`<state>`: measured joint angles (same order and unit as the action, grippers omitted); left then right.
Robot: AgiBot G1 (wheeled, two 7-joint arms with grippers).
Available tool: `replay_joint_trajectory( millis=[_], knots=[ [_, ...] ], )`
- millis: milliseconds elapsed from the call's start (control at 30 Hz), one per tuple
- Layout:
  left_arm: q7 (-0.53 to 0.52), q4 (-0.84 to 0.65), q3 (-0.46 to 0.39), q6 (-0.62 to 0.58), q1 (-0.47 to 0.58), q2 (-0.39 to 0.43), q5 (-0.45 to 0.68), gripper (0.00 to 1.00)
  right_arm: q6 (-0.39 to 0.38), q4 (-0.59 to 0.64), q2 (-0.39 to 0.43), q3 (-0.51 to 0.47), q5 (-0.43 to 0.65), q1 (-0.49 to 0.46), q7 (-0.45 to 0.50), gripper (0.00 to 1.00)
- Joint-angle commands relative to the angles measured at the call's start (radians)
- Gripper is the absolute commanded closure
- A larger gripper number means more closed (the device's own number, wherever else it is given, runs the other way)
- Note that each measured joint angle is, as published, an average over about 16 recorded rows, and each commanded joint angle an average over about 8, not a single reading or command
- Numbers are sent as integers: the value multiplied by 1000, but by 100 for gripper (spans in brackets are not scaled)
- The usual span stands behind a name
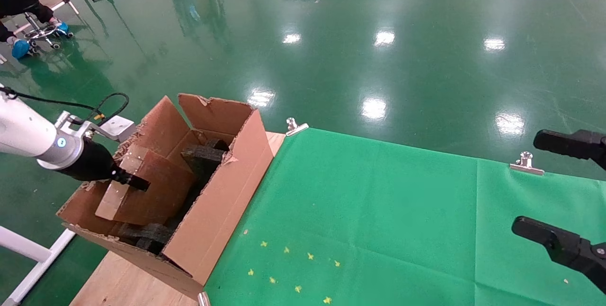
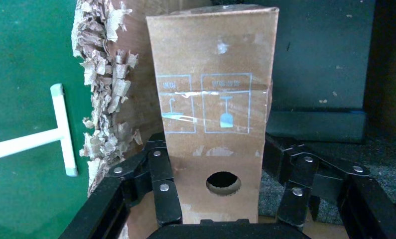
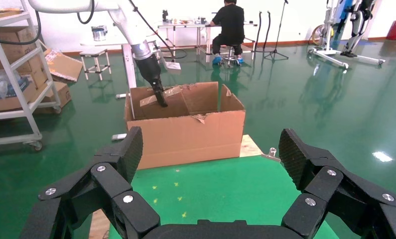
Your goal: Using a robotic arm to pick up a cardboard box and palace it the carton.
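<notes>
Here's the counter, pale wood showing bare at its left end, the rest covered by a bright green cloth. Silver binder clips pin that cloth at the far edge: one near the corner, another further right, and a third peeks in at the near edge. Sitting on the wooden end, just touching the cloth's left border, is the carton, flaps up and ragged. Small yellow star marks dot the cloth close to the carton's near corner. Glossy green floor all around.
</notes>
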<state>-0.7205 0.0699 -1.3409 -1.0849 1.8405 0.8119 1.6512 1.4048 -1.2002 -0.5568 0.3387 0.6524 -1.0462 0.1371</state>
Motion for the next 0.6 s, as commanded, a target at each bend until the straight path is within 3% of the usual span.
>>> replay_joint_trajectory(
  millis=[33,433,600],
  knots=[
    [0,2,0,-3,1,-1,1,0,0,0,0,0,0,0,0,0],
    [2,11,-1,-7,8,-4,3,0,0,0,0,0,0,0,0,0],
    [49,56,26,-25,45,-38,-35,0,0,0,0,0,0,0,0,0]
  ],
)
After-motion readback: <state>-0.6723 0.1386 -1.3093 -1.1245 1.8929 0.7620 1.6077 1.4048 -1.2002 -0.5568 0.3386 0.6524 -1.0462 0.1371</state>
